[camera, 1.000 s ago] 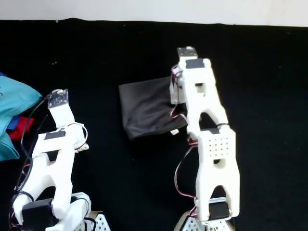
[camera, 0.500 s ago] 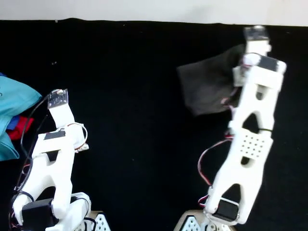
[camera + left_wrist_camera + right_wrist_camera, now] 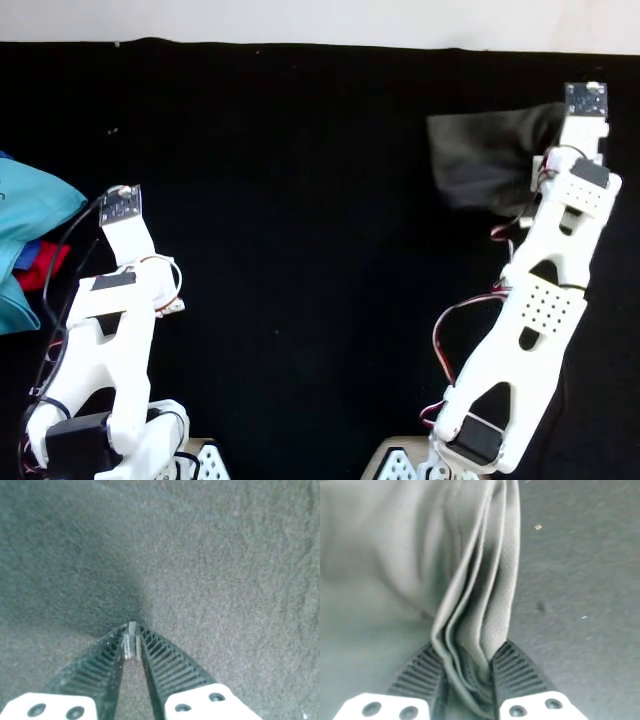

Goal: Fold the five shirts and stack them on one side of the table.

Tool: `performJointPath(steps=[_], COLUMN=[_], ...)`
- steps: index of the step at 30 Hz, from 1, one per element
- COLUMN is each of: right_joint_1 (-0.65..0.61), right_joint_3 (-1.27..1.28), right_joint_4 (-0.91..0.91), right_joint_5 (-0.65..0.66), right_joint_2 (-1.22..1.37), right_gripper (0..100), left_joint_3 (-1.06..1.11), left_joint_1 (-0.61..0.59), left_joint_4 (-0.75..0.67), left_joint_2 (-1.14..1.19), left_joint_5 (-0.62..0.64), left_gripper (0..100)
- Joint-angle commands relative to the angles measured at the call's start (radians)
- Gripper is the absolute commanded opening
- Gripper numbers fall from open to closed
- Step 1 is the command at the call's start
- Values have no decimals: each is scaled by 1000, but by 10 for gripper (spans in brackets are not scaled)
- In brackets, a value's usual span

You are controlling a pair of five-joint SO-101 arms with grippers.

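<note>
Right gripper (image 3: 470,649) pinching the layered edge of a folded dark grey shirt (image 3: 485,160), which sits at far right of black table (image 3: 300,150). Left gripper (image 3: 131,630) pressed together, nothing between tips, over bare cloth. Teal shirt (image 3: 25,215) heaped at left edge, red garment (image 3: 45,265) just beside it

Far right of the worktop (image 3: 300,150), folded shirt (image 3: 485,160) with one edge in the right tool (image 3: 470,647), pile of shirts (image 3: 30,230) at the left edge, left tool (image 3: 131,630) just right of it
</note>
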Motion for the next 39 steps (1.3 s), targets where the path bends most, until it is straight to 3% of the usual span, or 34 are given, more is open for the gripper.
performJointPath(steps=[1, 9, 15, 20, 37, 39], right_joint_1=[36, 28, 38, 47, 10, 4], right_joint_3=[-51, -50, -53, -124, -584, -596], right_joint_4=[-82, -110, -107, -38, 823, 839], right_joint_5=[12, 12, 8, 6, -213, -226], right_joint_2=[-8, -4, -16, -67, -197, -205], right_gripper=[5, 19, 298, 273, 264, 264], left_joint_3=[2, 2, 2, 2, 2, 2], left_joint_1=[18, 18, 18, 18, 18, 18], left_joint_4=[-34, -34, -34, -34, -34, -34], left_joint_2=[-5, -5, -5, -5, -5, -5], left_joint_5=[-9, -9, -9, -9, -9, -9], left_gripper=[8, 8, 8, 8, 8, 8])
